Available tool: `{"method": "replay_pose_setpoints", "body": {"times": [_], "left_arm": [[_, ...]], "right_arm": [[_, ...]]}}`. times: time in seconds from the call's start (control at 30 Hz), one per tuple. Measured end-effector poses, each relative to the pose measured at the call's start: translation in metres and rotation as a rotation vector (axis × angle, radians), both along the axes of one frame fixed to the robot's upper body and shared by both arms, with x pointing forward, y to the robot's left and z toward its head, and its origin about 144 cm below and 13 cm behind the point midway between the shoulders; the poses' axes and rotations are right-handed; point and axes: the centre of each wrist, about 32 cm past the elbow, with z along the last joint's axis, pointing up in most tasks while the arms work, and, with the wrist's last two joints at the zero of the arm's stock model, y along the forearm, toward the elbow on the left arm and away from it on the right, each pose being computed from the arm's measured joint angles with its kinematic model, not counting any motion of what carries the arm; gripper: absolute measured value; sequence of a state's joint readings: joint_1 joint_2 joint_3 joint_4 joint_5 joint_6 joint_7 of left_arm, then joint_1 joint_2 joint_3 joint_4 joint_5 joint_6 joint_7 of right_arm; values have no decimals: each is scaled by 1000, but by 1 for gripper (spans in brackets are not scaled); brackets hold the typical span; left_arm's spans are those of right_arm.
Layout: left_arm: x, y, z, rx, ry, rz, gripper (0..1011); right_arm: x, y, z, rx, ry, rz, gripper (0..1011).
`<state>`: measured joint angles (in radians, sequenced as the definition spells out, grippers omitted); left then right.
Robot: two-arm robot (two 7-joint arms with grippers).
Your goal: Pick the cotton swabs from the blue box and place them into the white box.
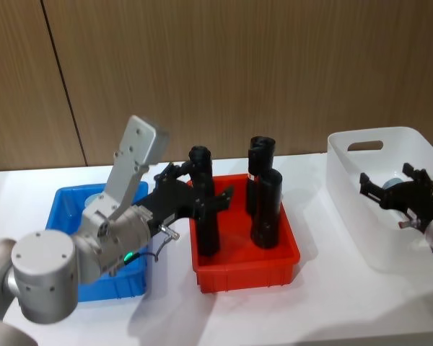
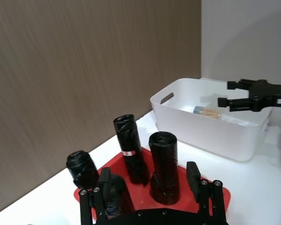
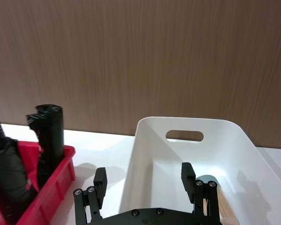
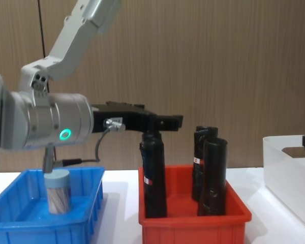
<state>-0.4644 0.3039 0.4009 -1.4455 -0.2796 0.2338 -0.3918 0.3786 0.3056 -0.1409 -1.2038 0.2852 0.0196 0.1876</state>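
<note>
claw of left arm spread over red bin

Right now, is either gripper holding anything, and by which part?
Nothing is held. The left gripper is open above the red bin; the right gripper is open above the white box, a cotton swabs jar lying inside.

A bright blue is seen on the ribbed blue box at the near left. The jar of cotton swabs standing in it is capped in pale blue-grey, and tan sticks are shown through its clear wall. The middle bin is coloured red, and the wrapped cylinders glossy black, one banded by a small white-and-red label. The white box at the right is milky and translucent. The left gripper and right gripper are finished in black, and the left arm in silver-grey, marked by a green light. The table is white, and the far wall is patterned in brown wood grain.
</note>
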Motion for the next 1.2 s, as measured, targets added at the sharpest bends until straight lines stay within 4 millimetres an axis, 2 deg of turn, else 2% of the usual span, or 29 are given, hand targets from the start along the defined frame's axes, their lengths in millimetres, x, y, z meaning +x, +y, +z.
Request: {"method": "replay_pose_setpoints", "body": {"times": [0.87,1.2], "left_arm": [[-60,-8,-41,3,-182,216,1004],[-69,-10,-45,-4,-207,242,1004]], "right_arm": [[-67,45,3,-3,-61,83,1001],[-95,61,8,10,-83,115,1001]]}}
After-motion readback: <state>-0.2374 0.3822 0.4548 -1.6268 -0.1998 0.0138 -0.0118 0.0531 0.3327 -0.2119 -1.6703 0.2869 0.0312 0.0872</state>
